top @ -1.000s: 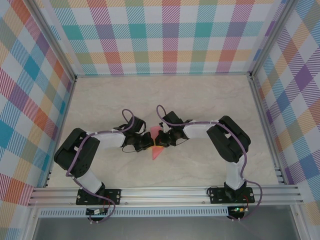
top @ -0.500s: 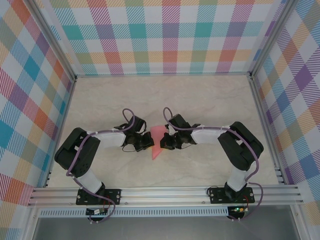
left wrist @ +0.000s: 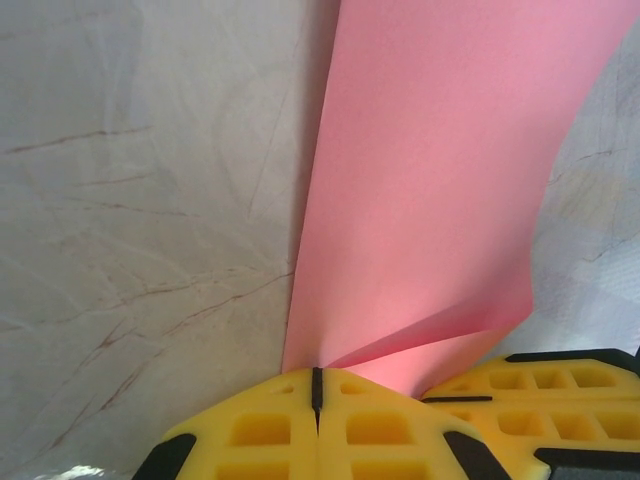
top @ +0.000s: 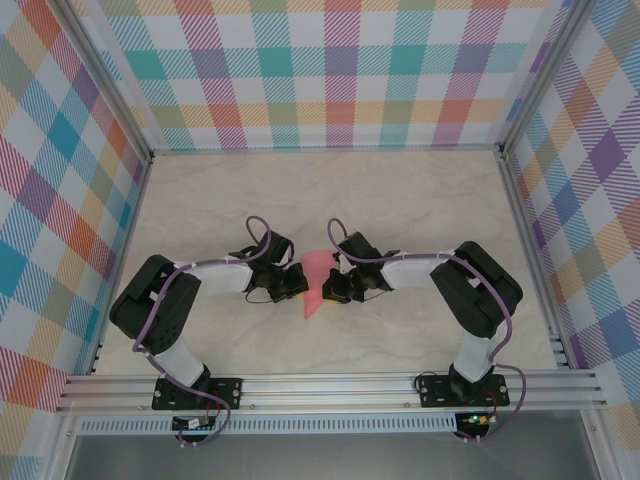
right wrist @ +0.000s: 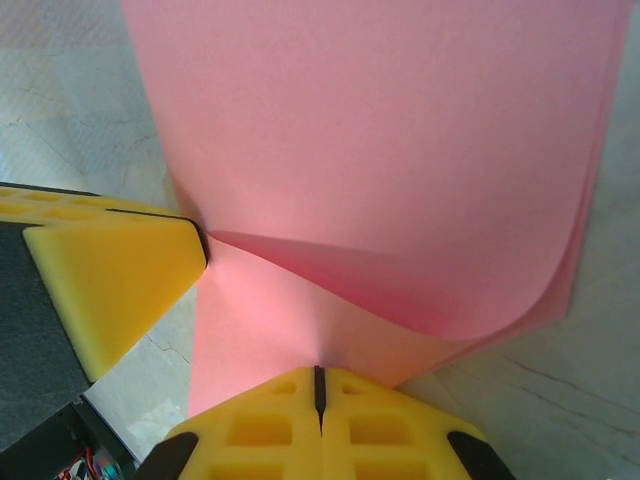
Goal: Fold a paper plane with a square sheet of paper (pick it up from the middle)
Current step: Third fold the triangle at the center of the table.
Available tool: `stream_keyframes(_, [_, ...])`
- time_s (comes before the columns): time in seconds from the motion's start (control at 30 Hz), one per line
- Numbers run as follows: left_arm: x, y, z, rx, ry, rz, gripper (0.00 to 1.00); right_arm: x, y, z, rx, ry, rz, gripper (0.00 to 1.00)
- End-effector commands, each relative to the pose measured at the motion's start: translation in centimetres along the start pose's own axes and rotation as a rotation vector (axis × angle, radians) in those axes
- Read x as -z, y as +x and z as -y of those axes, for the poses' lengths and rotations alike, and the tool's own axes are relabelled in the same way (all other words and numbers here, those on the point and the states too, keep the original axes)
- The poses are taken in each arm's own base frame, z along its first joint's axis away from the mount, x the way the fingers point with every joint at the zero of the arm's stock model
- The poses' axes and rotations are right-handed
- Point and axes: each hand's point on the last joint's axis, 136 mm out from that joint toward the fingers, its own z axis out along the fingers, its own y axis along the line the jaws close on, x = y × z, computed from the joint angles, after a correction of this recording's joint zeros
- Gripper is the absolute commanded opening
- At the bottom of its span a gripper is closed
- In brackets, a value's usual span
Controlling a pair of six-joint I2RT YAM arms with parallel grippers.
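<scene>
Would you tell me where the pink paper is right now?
Top view: the paper is near centre, held between the left gripper and right gripper.

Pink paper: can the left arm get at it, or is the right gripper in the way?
Probably yes. The left gripper, shut, touches the paper at its edge. The right gripper meets it from the opposite side, beside the left one, not across its path.

paper: square sheet of paper [left wrist: 430, 180] — salmon-pink, creased, running from the bottom up to the top edge
left fingers [left wrist: 260, 430]: yellow, pressed together on the sheet's lower corner
surface [left wrist: 130, 200]: pale, veined — left of the sheet
</scene>
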Motion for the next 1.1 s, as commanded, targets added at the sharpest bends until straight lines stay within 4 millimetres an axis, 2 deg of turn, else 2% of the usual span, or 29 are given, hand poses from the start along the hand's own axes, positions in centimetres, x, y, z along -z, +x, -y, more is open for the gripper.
stream_keyframes(0.0, [-0.8, 0.7, -4.7, 0.025, -0.201, 0.002, 0.00, 1.3, -1.0, -0.8, 0.015, -0.018, 0.056, 0.05])
stream_keyframes(0.13, [-0.8, 0.7, -4.8, 0.025, -0.207, 0.001, 0.00, 1.9, -1.8, -1.1, 0.022, -0.031, 0.081, 0.05])
stream_keyframes(0.3, [-0.9, 0.8, -4.8, 0.022, -0.212, -0.001, 0.00, 0.5, -2.0, 0.5, -0.016, 0.003, 0.057, 0.05])
stream_keyframes(0.47, [-0.8, 0.8, -5.1, 0.021, -0.225, 0.000, 0.00, 0.1, -2.1, 2.4, -0.051, 0.066, 0.063, 0.04])
stream_keyframes(0.73, [-0.8, 0.8, -5.1, 0.018, -0.228, 0.000, 0.00, 2.2, -3.1, -0.5, -0.014, 0.004, 0.105, 0.05])
stream_keyframes(1.07, [-0.8, 0.8, -5.1, 0.017, -0.230, 0.000, 0.00, 1.1, -3.5, 3.8, -0.103, 0.146, 0.108, 0.04])
